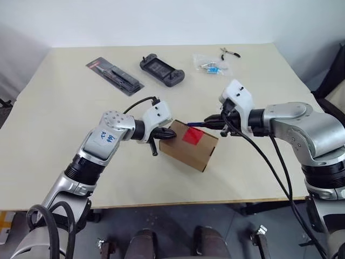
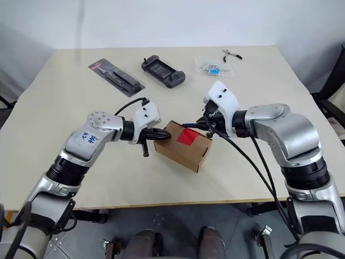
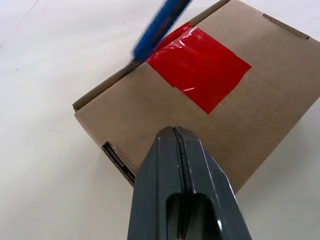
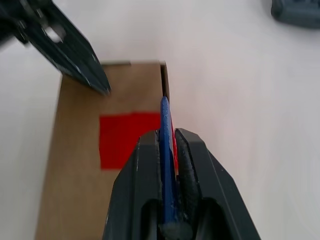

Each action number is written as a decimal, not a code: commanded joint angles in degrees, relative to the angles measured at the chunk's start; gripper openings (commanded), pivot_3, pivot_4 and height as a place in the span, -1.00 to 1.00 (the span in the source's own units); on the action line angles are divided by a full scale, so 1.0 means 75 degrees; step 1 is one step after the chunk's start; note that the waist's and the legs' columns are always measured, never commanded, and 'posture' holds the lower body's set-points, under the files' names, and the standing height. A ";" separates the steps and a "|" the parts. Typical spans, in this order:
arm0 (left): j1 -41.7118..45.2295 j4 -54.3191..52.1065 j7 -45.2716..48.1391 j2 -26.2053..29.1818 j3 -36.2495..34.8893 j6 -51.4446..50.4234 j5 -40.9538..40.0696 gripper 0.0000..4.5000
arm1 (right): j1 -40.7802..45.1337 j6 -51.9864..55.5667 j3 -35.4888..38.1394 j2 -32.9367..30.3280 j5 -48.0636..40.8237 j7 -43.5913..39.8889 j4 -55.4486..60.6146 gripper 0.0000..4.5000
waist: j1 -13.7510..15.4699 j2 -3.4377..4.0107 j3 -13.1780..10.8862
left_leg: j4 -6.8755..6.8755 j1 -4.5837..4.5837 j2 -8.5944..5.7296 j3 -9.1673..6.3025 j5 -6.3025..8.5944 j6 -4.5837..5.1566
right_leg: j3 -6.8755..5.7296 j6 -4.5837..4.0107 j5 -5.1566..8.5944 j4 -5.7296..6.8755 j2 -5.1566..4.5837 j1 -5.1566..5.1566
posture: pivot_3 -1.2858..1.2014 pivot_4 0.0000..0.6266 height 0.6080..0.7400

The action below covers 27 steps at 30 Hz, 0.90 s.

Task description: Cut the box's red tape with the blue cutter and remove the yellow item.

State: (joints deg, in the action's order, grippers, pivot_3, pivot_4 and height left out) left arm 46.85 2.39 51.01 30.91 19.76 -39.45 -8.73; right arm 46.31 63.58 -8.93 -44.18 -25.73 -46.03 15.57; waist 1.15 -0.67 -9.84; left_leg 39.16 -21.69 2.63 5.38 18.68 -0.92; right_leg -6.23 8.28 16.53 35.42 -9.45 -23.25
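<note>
Task is sitting at the cutting stage, nothing finished yet as far as visible: the box is lying closed near the front middle of the bench, the red tape is looking whole across the flap seam, and the yellow item is presumably inside, out of sight. Left claw is clenched with nothing in it, its tips pressing on the box's top near the left end, likely steadying it. Right claw is grasping the blue cutter, whose tip is sitting at the far edge of the box right by the tape. Left to do, by my read: slicing the tape, opening the flaps, pulling the item out. The bench is pale beige and flat, with a black tool in blister packaging, a dark handheld device, a clear bag of small parts and small pliers lying along the far side, well apart from the box. Plain white wall behind, grey floor below.
</note>
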 commanded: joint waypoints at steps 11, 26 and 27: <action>-0.0481 0.0597 -0.0024 0.0072 0.0523 -0.0299 0.0527 -1.00 | -0.0732 0.0225 0.1447 -0.1508 -0.0667 -0.0587 0.0554 -0.93 | 0.0021 0.0000 0.0000 | -0.0003 0.0033 0.0002 -0.0002 0.0015 0.0016 | -0.0004 0.0000 0.0000 -0.0055 0.0000 0.0053 | 0.03 -0.52 1.00; -0.0533 0.0745 -0.0200 0.0047 0.0186 0.0244 0.0516 -1.00 | -0.3004 -0.3312 0.4050 0.0702 -0.0082 0.0724 -0.2832 -0.93 | 0.0008 -0.0010 0.0023 | -0.0017 0.0067 0.0007 0.0003 0.0024 0.0020 | -0.0010 0.0005 -0.0007 -0.0071 0.0006 0.0096 | 0.03 -0.52 1.00; -0.0522 0.0769 -0.0197 0.0048 0.0099 0.0450 0.0499 -1.00 | -0.3144 -0.3688 0.3973 0.0821 0.0082 0.0774 -0.3129 -0.93 | 0.0002 -0.0009 0.0022 | -0.0016 0.0064 0.0007 0.0004 0.0024 0.0019 | -0.0010 0.0006 -0.0007 -0.0073 0.0005 0.0096 | 0.03 -0.52 1.00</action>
State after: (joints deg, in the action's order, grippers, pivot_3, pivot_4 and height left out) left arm 45.49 3.35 50.37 30.18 18.95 -35.80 -8.46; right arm 23.46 41.57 20.97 -38.74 -27.27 -41.03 -5.41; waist 1.16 -0.74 -9.68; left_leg 39.04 -21.20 2.67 5.44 18.86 -0.77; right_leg -6.29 8.33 16.48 34.86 -9.41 -22.54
